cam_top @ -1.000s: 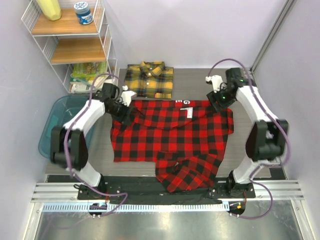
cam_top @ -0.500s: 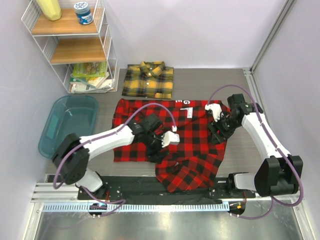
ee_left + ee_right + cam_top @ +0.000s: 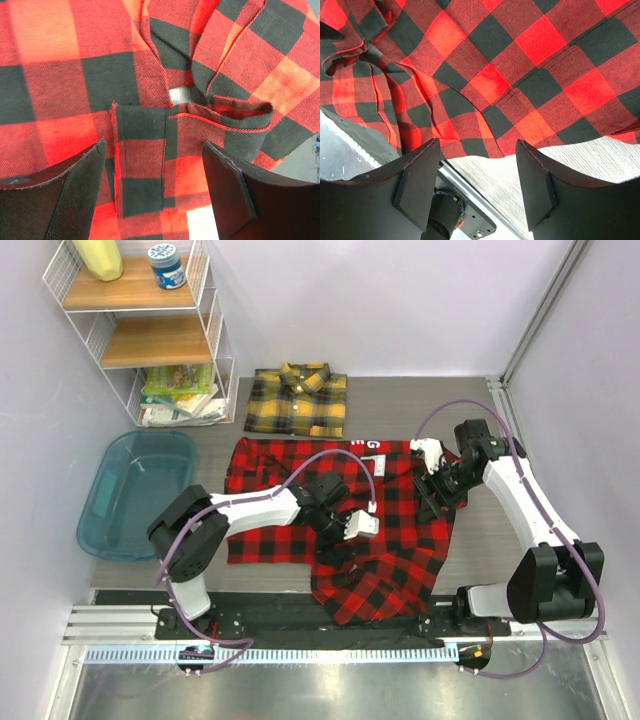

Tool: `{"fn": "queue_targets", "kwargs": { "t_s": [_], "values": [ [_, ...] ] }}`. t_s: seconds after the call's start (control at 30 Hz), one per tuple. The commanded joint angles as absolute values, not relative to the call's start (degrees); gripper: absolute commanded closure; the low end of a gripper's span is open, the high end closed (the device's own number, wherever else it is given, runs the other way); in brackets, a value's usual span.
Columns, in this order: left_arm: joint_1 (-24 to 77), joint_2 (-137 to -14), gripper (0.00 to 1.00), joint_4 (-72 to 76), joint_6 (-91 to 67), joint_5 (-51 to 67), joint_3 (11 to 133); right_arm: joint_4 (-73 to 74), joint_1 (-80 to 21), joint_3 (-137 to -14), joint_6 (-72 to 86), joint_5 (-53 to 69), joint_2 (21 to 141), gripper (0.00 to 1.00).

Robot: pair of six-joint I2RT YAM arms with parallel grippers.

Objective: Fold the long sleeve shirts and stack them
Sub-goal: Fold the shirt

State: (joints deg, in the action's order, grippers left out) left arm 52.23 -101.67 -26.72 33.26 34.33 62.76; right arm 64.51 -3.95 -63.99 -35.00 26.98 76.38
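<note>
While both jaws stand open, I see left gripper [image 3: 155, 150] over a cuff [image 3: 192, 125] of red shirt [image 3: 270, 540], right gripper [image 3: 477, 150] over its edge [image 3: 470, 141].

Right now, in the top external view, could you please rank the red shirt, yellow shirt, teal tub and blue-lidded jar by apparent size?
1. red shirt, spread out
2. teal tub
3. yellow shirt, folded
4. blue-lidded jar, clearly smallest though raised on a shelf

On the grey table [image 3: 480, 405] lie the spread red-and-black shirt [image 3: 385, 575], the folded yellow-and-black shirt [image 3: 298, 400], and a teal bin [image 3: 135, 490].
</note>
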Motion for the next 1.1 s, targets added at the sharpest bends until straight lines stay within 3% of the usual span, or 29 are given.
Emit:
{"fn": "queue_targets", "kwargs": {
  "t_s": [0.0, 0.1, 0.2, 0.4, 0.43, 0.57, 0.7, 0.73, 0.87, 1.07],
  "values": [
    [52.3, -103.36, 0.25, -25.39, 37.17, 39.19, 64.42, 64.51, -3.78, -65.48, -34.28, 27.69, 76.82, 0.33],
    [52.38, -103.97, 0.29, -26.45, 37.53, 41.48, 64.95, 64.25, -3.78, -65.39, -34.54, 27.51, 77.25, 0.33],
    [52.3, -103.37, 0.41, -27.16, 36.48, 41.49, 65.74, 64.07, -3.78, -64.95, -34.54, 27.86, 77.61, 0.33],
    [52.38, -95.38, 0.97, -28.91, 32.35, 40.87, 67.05, 63.37, -3.78, -63.81, -34.89, 28.92, 76.73, 0.33],
    [52.3, -94.4, 1.0, -29.87, 31.73, 40.87, 67.5, 63.02, -3.78, -63.81, -34.54, 28.92, 76.64, 0.33],
    [52.38, -89.04, 1.0, -37.07, 29.36, 38.68, 71.1, 61.0, -3.69, -64.16, -33.93, 31.19, 76.03, 0.31],
    [51.42, -82.81, 1.0, -38.68, 26.37, 28.15, 75.49, 56.61, -3.78, -61.8, -32.44, 35.67, 71.65, 0.25],
    [51.15, -81.84, 1.0, -38.5, 25.85, 25.25, 76.46, 55.47, -3.87, -61.0, -32.34, 36.55, 70.67, 0.19],
    [47.64, -79.54, 1.0, -39.81, 25.32, 15.31, 84.26, 50.2, -3.95, -57.4, -33.04, 41.74, 64.35, 0.09],
    [42.98, -77.09, 1.0, -34.03, 25.84, 17.93, 87.19, 43.52, -6.23, -52.92, -32.08, 43.24, 59.85, 0.04]
  ]
}}
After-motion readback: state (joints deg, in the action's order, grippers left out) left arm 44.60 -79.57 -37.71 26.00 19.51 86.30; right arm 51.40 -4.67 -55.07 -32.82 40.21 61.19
